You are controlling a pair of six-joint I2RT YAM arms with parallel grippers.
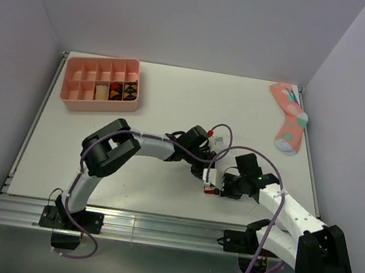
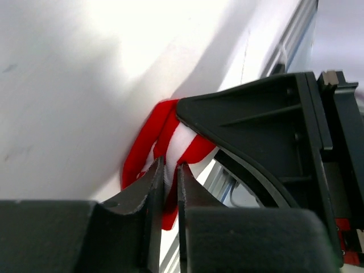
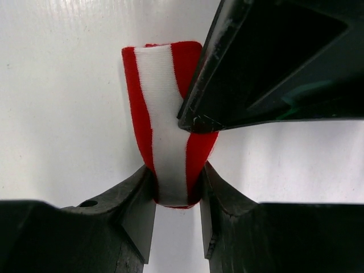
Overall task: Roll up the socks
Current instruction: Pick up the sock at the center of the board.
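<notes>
The red-and-white striped sock [image 1: 210,189] lies bunched near the table's front middle, held by both grippers. In the left wrist view my left gripper [image 2: 170,169] is shut on a fold of the sock [image 2: 145,142], with the right gripper's black body [image 2: 273,136] just behind it. In the right wrist view my right gripper [image 3: 176,177] is shut on the sock's lower end [image 3: 162,96], and the left gripper's finger [image 3: 267,62] presses its upper right side. In the top view the left gripper [image 1: 205,174] and right gripper [image 1: 221,187] meet at the sock. The tan sock is in the compartment tray at the back left.
A pink sock with teal and grey pattern [image 1: 288,116] lies at the back right. A pink compartment tray [image 1: 102,83] stands at the back left. The table's front edge and metal rail [image 1: 153,230] run just below the grippers.
</notes>
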